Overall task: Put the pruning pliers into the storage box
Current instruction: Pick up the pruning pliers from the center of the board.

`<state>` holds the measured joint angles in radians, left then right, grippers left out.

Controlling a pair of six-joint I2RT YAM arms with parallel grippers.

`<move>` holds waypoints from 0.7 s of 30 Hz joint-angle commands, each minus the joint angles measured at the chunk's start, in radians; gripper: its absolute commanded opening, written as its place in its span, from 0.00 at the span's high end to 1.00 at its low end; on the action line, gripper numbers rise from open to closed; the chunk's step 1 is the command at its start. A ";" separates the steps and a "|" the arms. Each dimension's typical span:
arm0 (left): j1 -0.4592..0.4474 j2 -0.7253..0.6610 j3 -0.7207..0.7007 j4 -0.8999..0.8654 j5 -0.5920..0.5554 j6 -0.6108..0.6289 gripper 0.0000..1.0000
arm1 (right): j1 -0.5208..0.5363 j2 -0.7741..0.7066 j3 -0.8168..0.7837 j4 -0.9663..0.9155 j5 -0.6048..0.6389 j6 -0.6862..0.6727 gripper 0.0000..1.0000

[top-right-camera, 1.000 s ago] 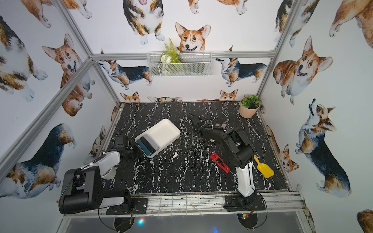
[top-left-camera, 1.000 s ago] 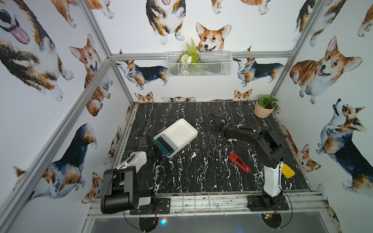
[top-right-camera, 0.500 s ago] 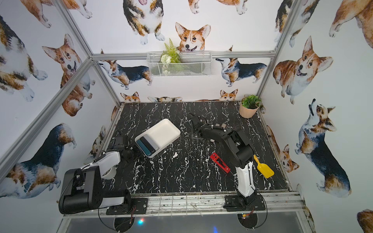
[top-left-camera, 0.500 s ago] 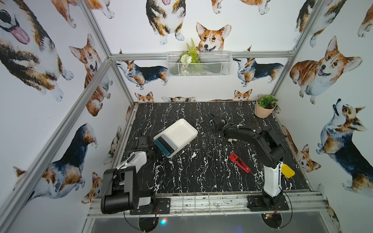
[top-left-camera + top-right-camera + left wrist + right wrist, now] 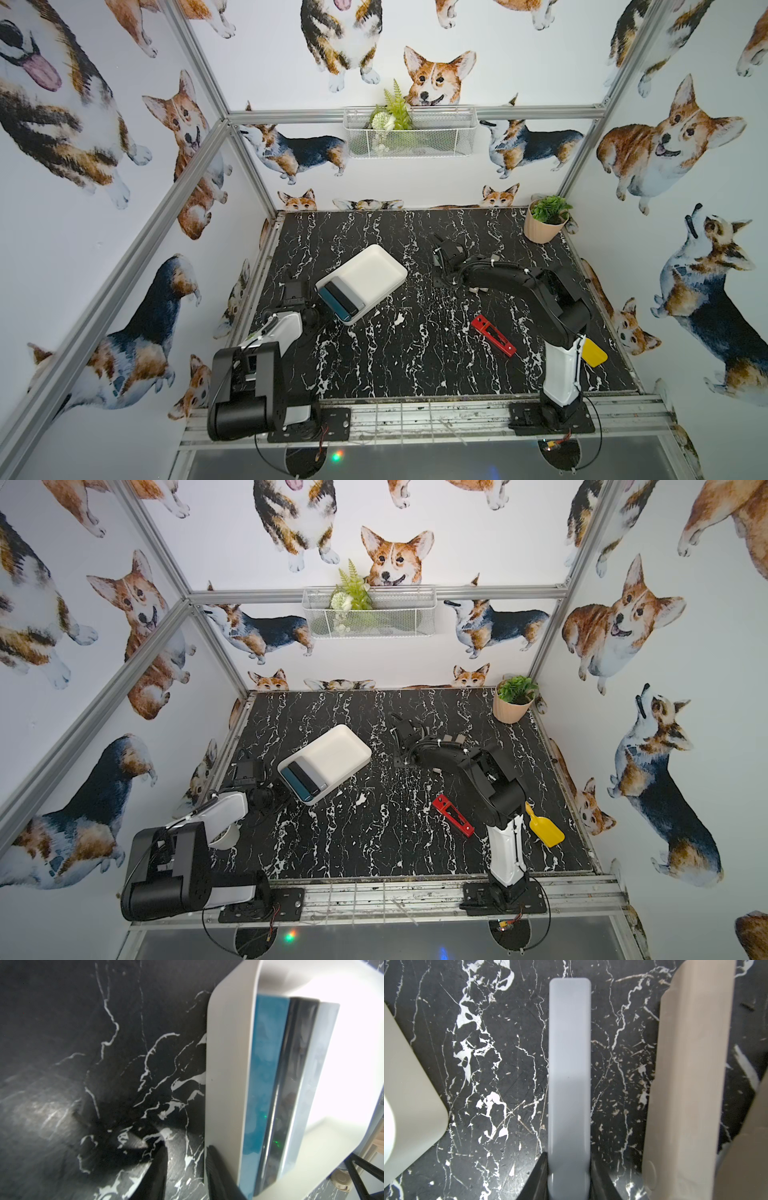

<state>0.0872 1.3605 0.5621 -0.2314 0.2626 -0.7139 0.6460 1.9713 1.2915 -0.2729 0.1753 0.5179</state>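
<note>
Both top views: storage box (image 5: pixel 376 248) sits skewed toward the left edge of the surface (image 5: pixel 395 365), with three bars (image 5: pixel 341 297) packed at its near end. Red pliers lie loose right of centre, near the front.

Left wrist: left tool (image 5: pixel 187 1167) has jaws apart and empty, one finger right at the box wall.

Right wrist: right tool (image 5: pixel 569 1169) is clamped on the end of a grey bar (image 5: pixel 570 1053), with a beige bar (image 5: pixel 689 1084) just beside.

It's an end grip, so I'd lift slow and level, clear the beige bar, and lay it parallel next to the packed three.

Black-and-white arms (image 5: pixel 511 276), dark tapered fingers (image 5: pixel 538 1180)
</note>
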 commanded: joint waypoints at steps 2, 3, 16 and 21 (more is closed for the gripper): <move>0.000 -0.002 -0.002 -0.032 -0.008 -0.001 0.65 | 0.001 -0.016 -0.002 0.037 -0.011 -0.009 1.00; 0.000 -0.001 -0.002 -0.034 -0.009 -0.001 0.65 | 0.003 -0.018 0.000 0.035 -0.010 -0.013 1.00; -0.001 -0.012 -0.008 -0.035 -0.009 -0.001 0.65 | 0.045 -0.051 0.032 0.021 0.003 -0.065 1.00; 0.000 -0.022 -0.011 -0.039 -0.009 0.000 0.65 | 0.071 -0.051 0.061 0.010 0.014 -0.073 1.00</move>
<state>0.0868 1.3449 0.5545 -0.2417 0.2619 -0.7136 0.7078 1.9285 1.3350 -0.2737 0.1673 0.4656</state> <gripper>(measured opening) 0.352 0.307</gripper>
